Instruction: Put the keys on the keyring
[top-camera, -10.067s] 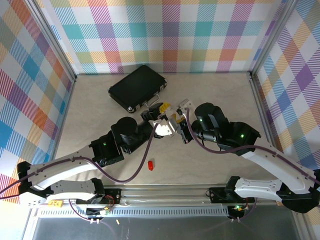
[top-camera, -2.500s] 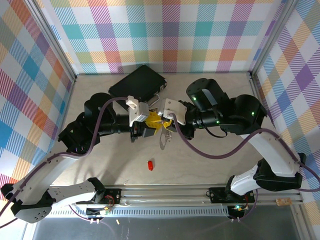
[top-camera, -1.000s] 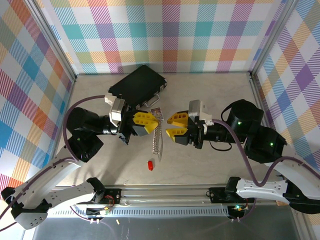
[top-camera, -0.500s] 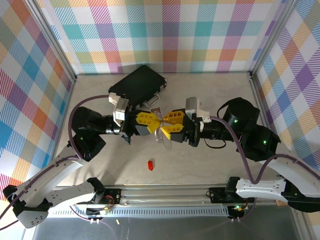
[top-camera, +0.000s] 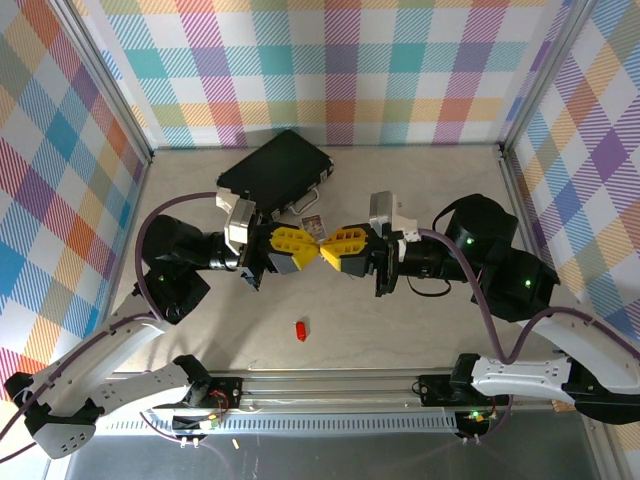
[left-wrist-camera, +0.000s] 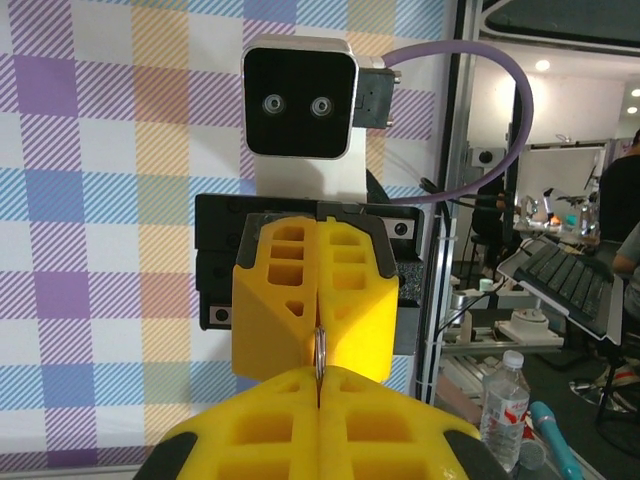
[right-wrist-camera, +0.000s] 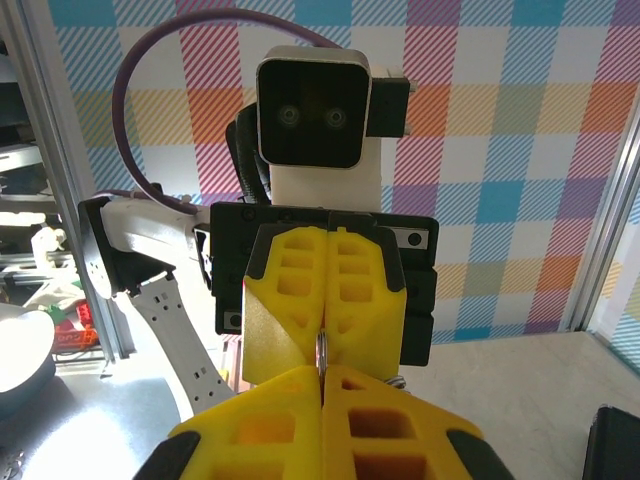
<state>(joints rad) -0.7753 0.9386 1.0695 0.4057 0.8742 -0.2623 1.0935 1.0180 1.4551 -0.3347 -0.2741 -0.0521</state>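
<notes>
Above the table (top-camera: 430, 190), your left jaws and right jaws stood tip to tip, both clamped on the keyring (left-wrist-camera: 318, 352). The key (top-camera: 300, 329) lay below, well apart. Any opposing pull risked twisting the thin ring loose.

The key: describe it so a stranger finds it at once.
On the beige table, look just behind the front metal rail. The key lies there alone, left of centre. It is tiny and bright red, unlike the big black case at the back.
</notes>
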